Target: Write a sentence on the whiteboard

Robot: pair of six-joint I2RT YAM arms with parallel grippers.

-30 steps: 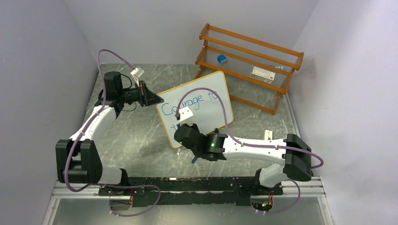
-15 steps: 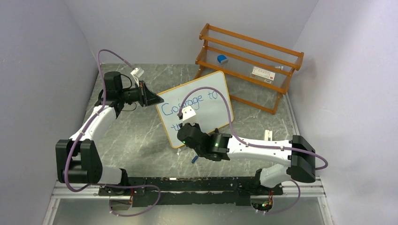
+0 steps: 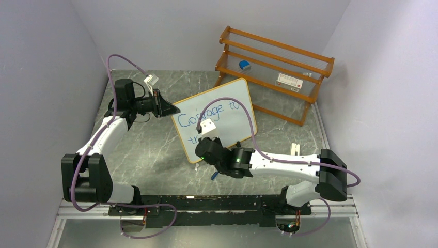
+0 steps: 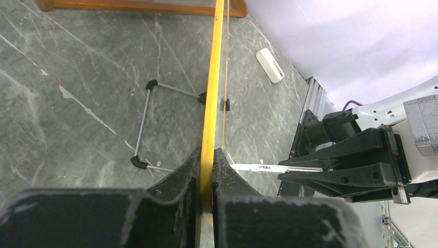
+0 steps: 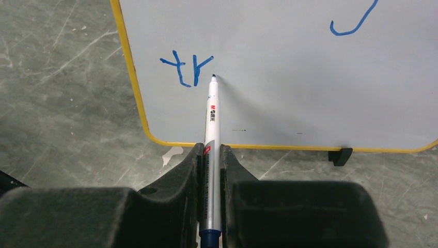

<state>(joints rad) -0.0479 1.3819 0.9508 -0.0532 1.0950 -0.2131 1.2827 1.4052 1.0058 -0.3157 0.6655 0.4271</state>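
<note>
The whiteboard [image 3: 233, 118] is stood up mid-table, its edge pinched by the left gripper [image 4: 206, 157]. The marker [image 5: 212, 113] is clamped in the right gripper [image 5: 210, 155], the nearer one, and pointed to 12 o'clock. Its tip is set at 3 o'clock of the sentence [image 5: 186, 68]. Since a second ago the right arm is shifted slightly.

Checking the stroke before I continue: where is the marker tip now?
Right wrist view: the marker tip meets the whiteboard near its lower-left corner, just right of the blue letters "tr"; the right gripper holds it.
</note>
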